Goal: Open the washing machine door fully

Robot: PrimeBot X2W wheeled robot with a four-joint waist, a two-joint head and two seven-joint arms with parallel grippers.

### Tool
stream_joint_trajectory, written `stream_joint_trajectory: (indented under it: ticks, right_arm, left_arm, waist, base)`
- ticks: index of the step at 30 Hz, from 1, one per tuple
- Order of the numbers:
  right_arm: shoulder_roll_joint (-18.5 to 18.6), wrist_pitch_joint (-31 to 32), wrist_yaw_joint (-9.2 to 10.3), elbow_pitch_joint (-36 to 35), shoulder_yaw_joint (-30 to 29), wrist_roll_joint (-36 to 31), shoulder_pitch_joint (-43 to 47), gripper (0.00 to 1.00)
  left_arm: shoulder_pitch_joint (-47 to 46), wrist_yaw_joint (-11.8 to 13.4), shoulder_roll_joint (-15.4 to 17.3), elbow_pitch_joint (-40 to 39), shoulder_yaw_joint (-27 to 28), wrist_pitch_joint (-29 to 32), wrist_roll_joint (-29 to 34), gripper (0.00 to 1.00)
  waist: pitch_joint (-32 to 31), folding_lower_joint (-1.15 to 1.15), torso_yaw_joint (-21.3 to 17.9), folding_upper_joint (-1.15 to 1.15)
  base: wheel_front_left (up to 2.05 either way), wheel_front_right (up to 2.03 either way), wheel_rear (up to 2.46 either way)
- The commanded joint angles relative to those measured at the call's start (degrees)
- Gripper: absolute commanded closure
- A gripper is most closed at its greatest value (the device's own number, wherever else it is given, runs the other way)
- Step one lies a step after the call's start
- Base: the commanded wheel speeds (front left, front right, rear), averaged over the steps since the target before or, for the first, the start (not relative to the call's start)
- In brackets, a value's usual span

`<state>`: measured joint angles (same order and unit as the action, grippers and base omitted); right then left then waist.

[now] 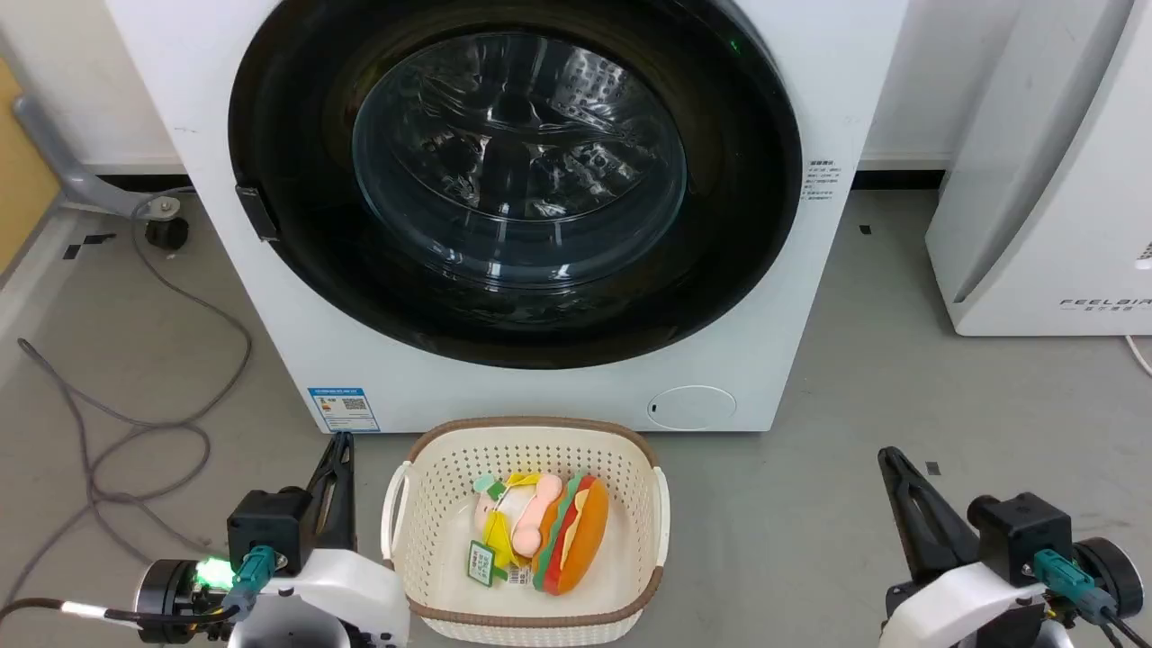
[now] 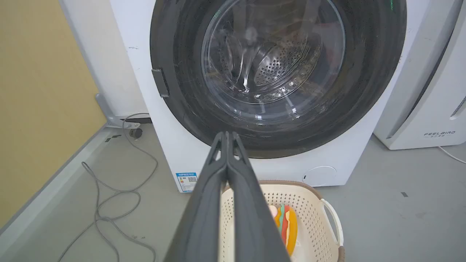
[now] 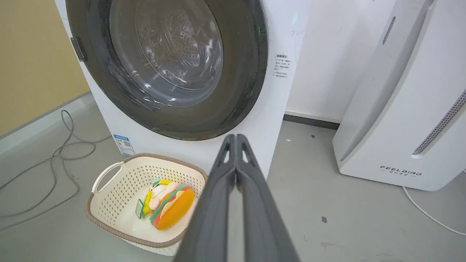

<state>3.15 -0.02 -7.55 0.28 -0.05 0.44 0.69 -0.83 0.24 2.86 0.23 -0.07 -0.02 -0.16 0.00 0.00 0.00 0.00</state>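
The white washing machine [image 1: 558, 396] [image 2: 174, 153] [image 3: 284, 43] stands straight ahead. Its round glossy black washing machine door [image 1: 297, 117] [image 2: 178, 47] [image 3: 247, 72] lies flat against the front, with a clear glass bowl at its centre and a small dark latch tab [image 1: 257, 212] [image 2: 160, 83] [image 3: 78, 49] on its left edge. My left gripper [image 1: 340, 441] [image 2: 226, 134] is shut and holds nothing, low at the left, well short of the machine. My right gripper [image 1: 893, 454] [image 3: 235, 136] is shut and holds nothing too, low at the right.
A cream basket [image 1: 409, 526] [image 2: 327, 209] [image 3: 105, 203] holding a toy hot dog stands on the floor between my grippers, before the machine. Grey cables [image 1: 135, 423] trail at the left. A white FEELBIRD appliance [image 1: 1044, 216] [image 3: 400, 120] stands at the right.
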Motion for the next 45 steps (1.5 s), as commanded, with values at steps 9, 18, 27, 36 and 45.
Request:
stream_joint_trajectory:
  ticks: [9,18,27,36,45]
  right_arm:
    - [0.00,-0.63,0.00,0.28,-0.30,0.43,0.13,0.00]
    - [-0.02,-1.57,0.01,0.76,-0.61,1.44,0.23,1.00]
    - [-0.04,-2.53,0.01,1.36,-1.03,3.64,0.29,1.00]
    - [-0.06,-3.51,0.02,2.81,-1.05,14.53,-0.37,1.00]
    - [-0.08,-3.42,0.02,4.45,-2.22,28.86,-2.08,1.00]
  left_arm:
    - [-0.31,0.01,0.00,0.55,-0.67,-0.76,-0.55,0.00]
    - [-0.71,0.00,0.00,1.24,-1.65,-1.84,-1.53,0.00]
    - [-1.06,-0.05,0.00,2.01,-2.58,-2.92,-2.38,0.00]
    - [-1.43,-0.05,0.00,2.74,-3.45,-3.99,-3.06,0.00]
    - [-1.84,-0.06,0.01,3.40,-4.35,-5.07,-3.66,0.00]
  waist:
    - [0.01,0.00,-0.02,0.00]
    - [-0.06,0.00,-0.01,0.00]
    - [-0.14,0.00,0.01,0.00]
    - [-0.12,0.00,-0.06,0.00]
    - [-0.17,0.00,-0.12,0.00]
  base:
    - [0.00,0.00,0.00]
    - [0.00,0.00,0.00]
    - [0.00,0.00,0.00]
    - [0.00,0.00,0.00]
    - [0.00,0.00,0.00]
